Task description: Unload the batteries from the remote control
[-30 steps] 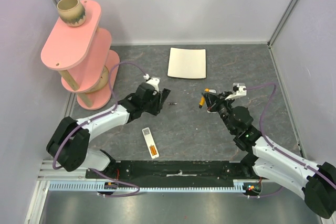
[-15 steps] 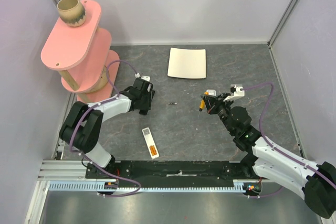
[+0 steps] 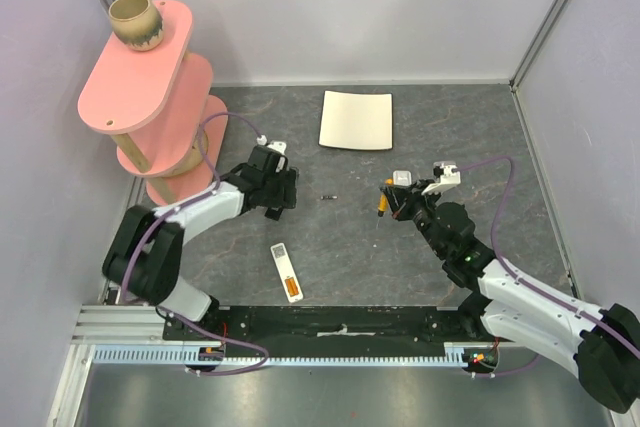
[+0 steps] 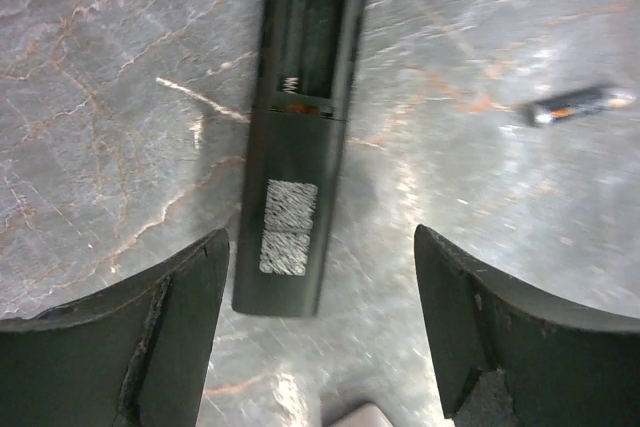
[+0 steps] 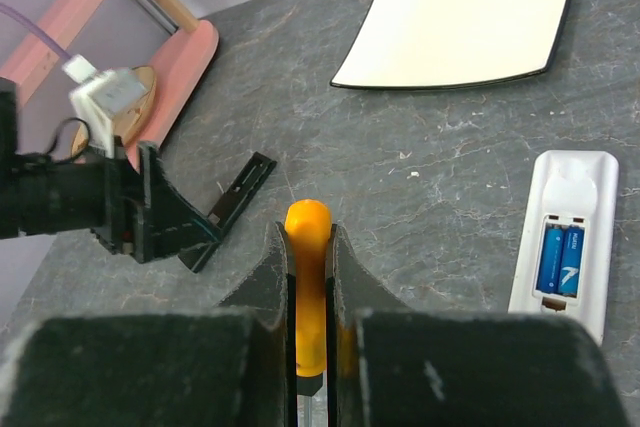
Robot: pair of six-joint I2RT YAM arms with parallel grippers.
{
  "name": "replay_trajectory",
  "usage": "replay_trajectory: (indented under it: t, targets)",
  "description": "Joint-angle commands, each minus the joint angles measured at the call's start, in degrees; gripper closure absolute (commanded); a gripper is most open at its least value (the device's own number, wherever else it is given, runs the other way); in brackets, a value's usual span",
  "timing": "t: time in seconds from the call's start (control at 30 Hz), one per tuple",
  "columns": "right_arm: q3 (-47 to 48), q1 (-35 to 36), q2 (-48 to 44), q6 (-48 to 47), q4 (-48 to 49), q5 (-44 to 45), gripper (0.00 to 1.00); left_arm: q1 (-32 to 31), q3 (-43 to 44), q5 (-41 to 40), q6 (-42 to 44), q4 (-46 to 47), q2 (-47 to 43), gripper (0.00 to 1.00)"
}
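1. A dark grey, marble-veined table (image 3: 350, 247) is enclosed on three sides by pale lilac walls (image 3: 350, 17). Directions are given on the overhead view, with 12 o'clock away from the arm bases.
2. A pink three-tier shelf (image 3: 140, 72) is set at 10 o'clock, and a glazed mug (image 3: 135, 23) is stood on its top tier. A white square mat (image 3: 356, 120) is laid flat at 12 o'clock.
3. The remote control (image 3: 285, 269) is laid at 7 o'clock from the table's middle, near the bases. Orange batteries (image 3: 291, 289) are seen in the bay at its 6 o'clock end.
4. A loose battery (image 3: 327, 196), dark with an orange band, is laid on the bare surface between the two grippers and is touched by neither.
5. The left gripper (image 4: 320, 242) is held at 9 o'clock with its fingers spread wide. A black remote (image 4: 300, 147) is seen between them, lying flat with its battery bay uncovered and empty. Nothing is gripped, and whether the fingers touch the black remote cannot be told.
6. The right gripper (image 5: 308, 242) is held at 3 o'clock. Its fingers are pressed together on an orange-handled screwdriver (image 5: 306, 287), pinched by its handle. The rounded end of the handle is left protruding past the fingertips.
7. A second white remote (image 5: 565, 237) is laid just beside the right gripper, on the 12 o'clock side. Two blue cells (image 5: 560, 259) are seated in its uncovered bay.
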Motion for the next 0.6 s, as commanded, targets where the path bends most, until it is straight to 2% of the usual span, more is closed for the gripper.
replay_trajectory:
  t: [0.0,0.13,0.27,0.3,0.43,0.57]
  targets:
    - [0.7,0.1,0.4,0.2,2.1,-1.7,1.00,-0.3,-1.8,6.6,0.7,2.4,-13.0,0.19]
    - [0.8,0.1,2.0,1.1,4.4,-4.1,1.00,-3.0,-6.6,15.0,0.2,9.1,-22.5,0.20]
    - [1.4,0.1,4.5,2.5,7.0,-7.2,1.00,-6.2,-12.5,28.5,-3.6,20.4,-28.0,0.21]
    - [1.3,0.1,5.0,2.7,8.5,-8.8,1.00,-6.8,-13.1,30.5,-5.1,24.7,-28.2,0.21]
    - [1.0,0.0,5.4,3.9,12.0,-12.5,1.00,-10.1,-13.5,35.4,-6.9,31.1,-25.2,0.22]
    - [0.6,0.1,4.9,5.5,14.8,-14.8,1.00,-14.2,-11.2,39.5,-8.1,36.4,-18.2,0.24]
